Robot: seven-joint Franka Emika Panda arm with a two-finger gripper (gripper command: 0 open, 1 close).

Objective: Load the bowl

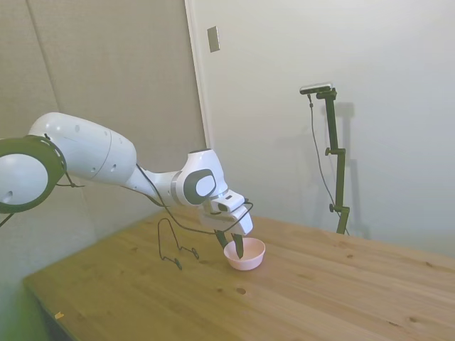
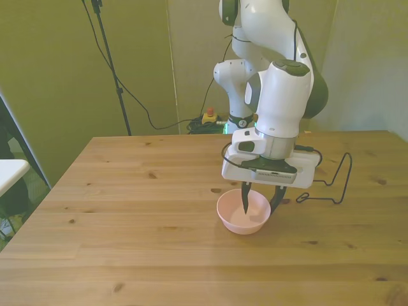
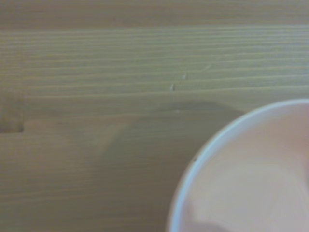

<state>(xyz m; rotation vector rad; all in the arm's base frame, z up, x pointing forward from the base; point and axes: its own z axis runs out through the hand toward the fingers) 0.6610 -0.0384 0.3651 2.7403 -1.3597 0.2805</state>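
I see the pale pink bowl (image 2: 243, 212) sitting upright on the wooden worktop (image 2: 127, 210), toward the front view's right of centre; the wrist view shows only part of its rim and pale inside (image 3: 251, 183) over the wood grain. My gripper (image 2: 261, 199) hangs right over it with the 2 dark fingers (image 2: 246, 199) spread apart astride the rim: 1 dips inside the bowl, the other sits outside its wall on the front view's right. I cannot tell whether either touches the plastic. Just beside the bowl, on that same side, stands a thin dark wire rack (image 2: 336, 182), apart from it. In the side view the bowl (image 1: 245, 253) lies under the gripper (image 1: 232, 244), the rack (image 1: 173, 245) near it.
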